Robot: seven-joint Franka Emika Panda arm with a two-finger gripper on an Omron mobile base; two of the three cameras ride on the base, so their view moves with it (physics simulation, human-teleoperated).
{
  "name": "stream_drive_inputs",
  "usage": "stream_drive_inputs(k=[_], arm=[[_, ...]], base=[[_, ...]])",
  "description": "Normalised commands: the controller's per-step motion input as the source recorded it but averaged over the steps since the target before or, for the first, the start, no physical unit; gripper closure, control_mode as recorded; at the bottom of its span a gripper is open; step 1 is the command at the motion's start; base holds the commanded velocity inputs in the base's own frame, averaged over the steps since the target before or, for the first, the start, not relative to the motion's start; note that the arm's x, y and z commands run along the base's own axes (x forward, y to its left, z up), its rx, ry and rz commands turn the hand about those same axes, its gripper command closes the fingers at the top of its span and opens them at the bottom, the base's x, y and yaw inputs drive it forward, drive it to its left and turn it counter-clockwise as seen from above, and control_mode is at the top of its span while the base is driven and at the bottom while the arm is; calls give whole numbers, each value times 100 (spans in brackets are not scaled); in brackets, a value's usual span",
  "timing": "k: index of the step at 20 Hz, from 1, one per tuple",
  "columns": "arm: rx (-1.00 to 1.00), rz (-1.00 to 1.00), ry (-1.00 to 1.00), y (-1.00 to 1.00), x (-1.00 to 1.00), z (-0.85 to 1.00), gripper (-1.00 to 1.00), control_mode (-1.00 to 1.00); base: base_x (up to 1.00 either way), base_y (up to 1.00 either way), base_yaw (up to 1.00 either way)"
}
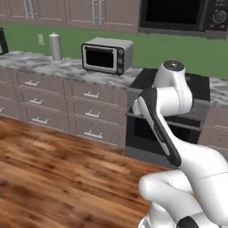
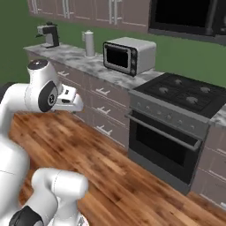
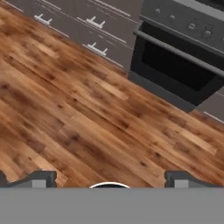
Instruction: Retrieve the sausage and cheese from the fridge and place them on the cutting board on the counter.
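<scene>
Wooden floor (image 3: 87,118) runs in warm brown planks across my hand view, and my tool (image 3: 109,178) hangs over it with its two dark tips set wide apart and nothing between them. Beyond the planks I see the dark oven door (image 3: 177,65) with its long bar handle, and brown drawers (image 3: 87,26) with silver pulls to its left.

From the left base view, the marbled worktop (image 1: 40,64) carries a silver toaster oven (image 1: 107,55) with its dark glass door shut, so I cannot tell what, if anything, sits inside. A pale upright cylinder (image 1: 55,46) stands on the worktop well to the left of it, near a wall outlet. The black stove (image 2: 185,90) with its burners lies just right of the toaster oven, and a dark microwave (image 2: 185,15) hangs above it, door shut, interior unreadable.

From the right base view, a coffee machine (image 2: 49,34) stands at the far left end of the worktop. Upper cabinets (image 1: 67,11) are closed. The drawers under the worktop are all pushed in. I cannot pick out the fridge, sausage, cheese or cutting board from where I sit.
</scene>
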Motion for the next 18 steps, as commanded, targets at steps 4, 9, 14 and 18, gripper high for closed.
stream_drive_inputs(k=[4,9,14,18], arm=[[0,0,0,0,0,0,-100,100],[0,0,0,0,0,0,-100,100],[0,0,0,0,0,0,-100,100],[0,0,0,0,0,0,-100,100]], base=[[0,-100,-42],[-32,-90,-46],[-2,-100,-46],[17,-94,-13]])
